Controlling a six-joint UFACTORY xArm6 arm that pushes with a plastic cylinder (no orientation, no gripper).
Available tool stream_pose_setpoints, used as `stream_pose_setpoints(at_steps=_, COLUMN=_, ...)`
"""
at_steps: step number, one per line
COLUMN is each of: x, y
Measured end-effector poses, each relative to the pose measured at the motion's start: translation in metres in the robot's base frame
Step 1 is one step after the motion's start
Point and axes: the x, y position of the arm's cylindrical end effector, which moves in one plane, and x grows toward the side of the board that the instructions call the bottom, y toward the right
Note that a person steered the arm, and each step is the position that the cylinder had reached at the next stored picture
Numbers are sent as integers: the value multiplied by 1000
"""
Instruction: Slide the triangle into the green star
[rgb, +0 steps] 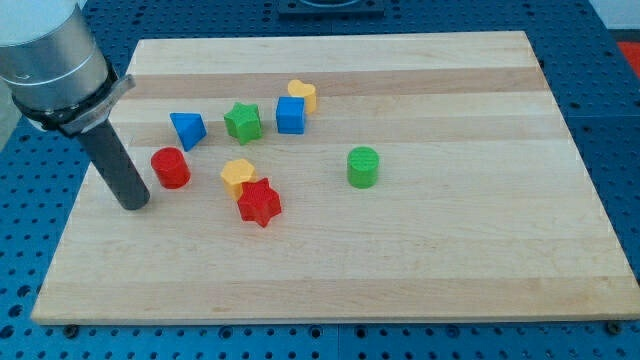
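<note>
The blue triangle lies on the wooden board at the upper left. The green star sits just to its right, a small gap between them. My tip rests on the board at the view's left, below and left of the triangle. It is just left of the red cylinder, not touching any block.
A blue cube and a yellow heart sit right of the star. A yellow hexagon block touches a red star below. A green cylinder stands near the middle. The board's left edge is close to my tip.
</note>
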Motion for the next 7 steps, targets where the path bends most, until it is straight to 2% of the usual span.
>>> stream_pose_setpoints(at_steps=1, x=-56, y=-16)
stream_pose_setpoints(at_steps=3, x=-117, y=-18)
stream_pose_setpoints(at_steps=7, x=-115, y=34)
